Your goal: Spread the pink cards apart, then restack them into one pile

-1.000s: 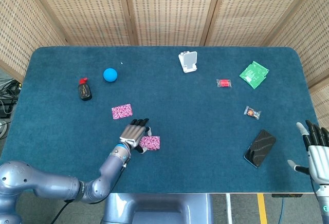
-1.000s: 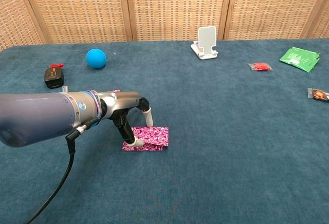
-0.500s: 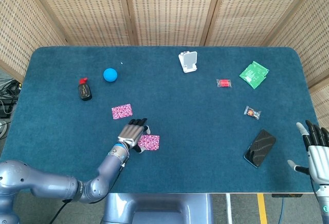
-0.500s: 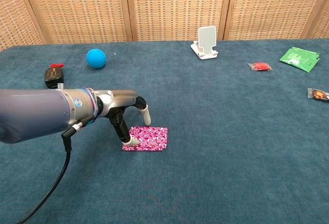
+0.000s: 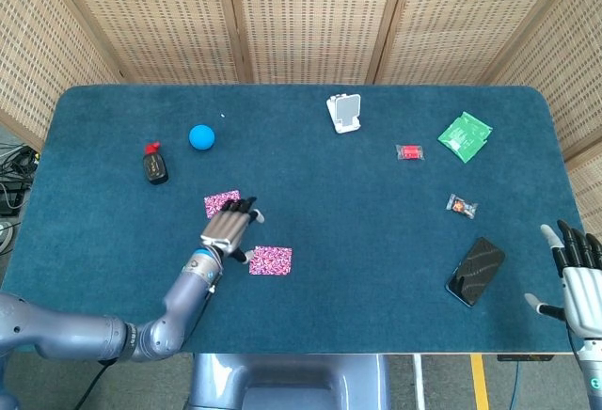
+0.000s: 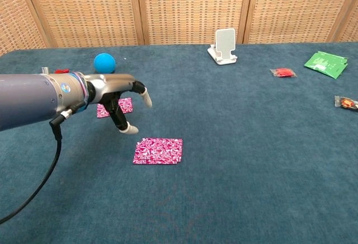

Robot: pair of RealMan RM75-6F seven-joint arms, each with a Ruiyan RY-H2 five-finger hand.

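— So, what is your left hand (image 6: 120,101) doing?
— My fingers are spread and hold nothing; it hovers between the pink cards, touching none. Two stacked cards lie flat on the bench just near of it, the other card (image 5: 220,203) just beyond, partly behind my fingers.
— And your right hand (image 5: 576,278)?
— Open too, off the bench's right edge, near the black phone (image 5: 475,270).
— The surroundings?
— Blue cloth bench (image 5: 357,194), wicker screens (image 5: 301,15) behind it
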